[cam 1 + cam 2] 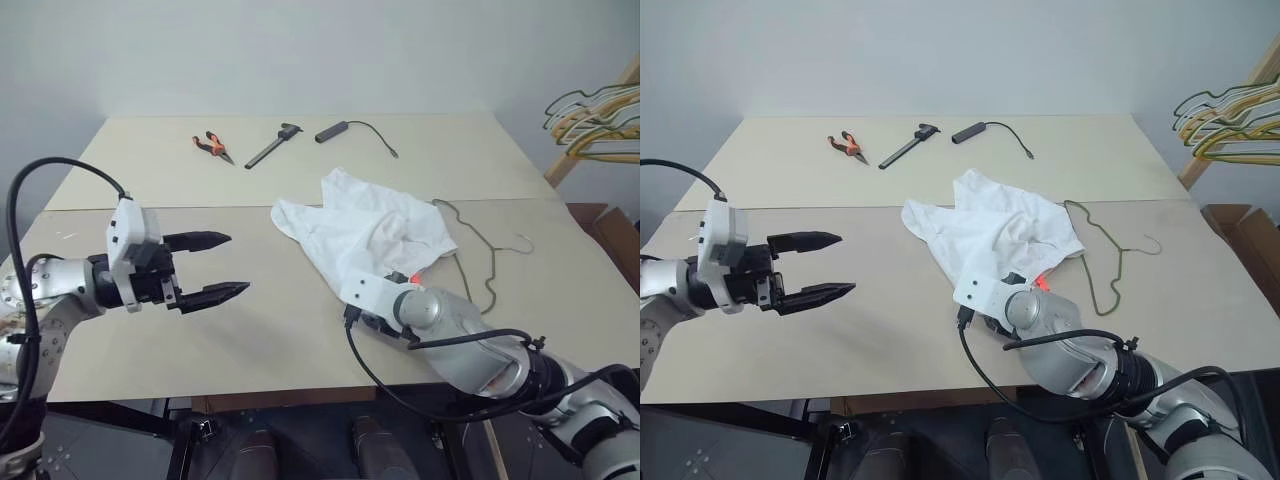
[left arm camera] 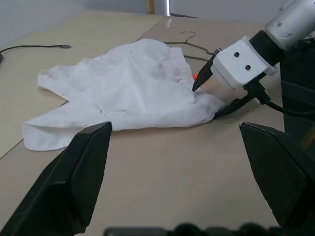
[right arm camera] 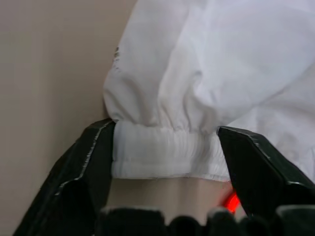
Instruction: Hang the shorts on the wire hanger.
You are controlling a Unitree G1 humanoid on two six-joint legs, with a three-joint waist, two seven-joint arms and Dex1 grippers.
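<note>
Shorts point(image 3: 197, 78) between right gripper point(image 3: 167, 157) fingers (down-tilted)

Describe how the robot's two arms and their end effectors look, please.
Both arms are silver-grey metal with rounded joints and loose black cables. The left end effector has a white boxy housing, a black body and two black tapered fingers. The right end effector has the same white housing with two small dark dots and black pointed fingers.

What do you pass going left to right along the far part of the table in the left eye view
Orange-handled pliers → dark caliper → black adapter with its cable.
</note>
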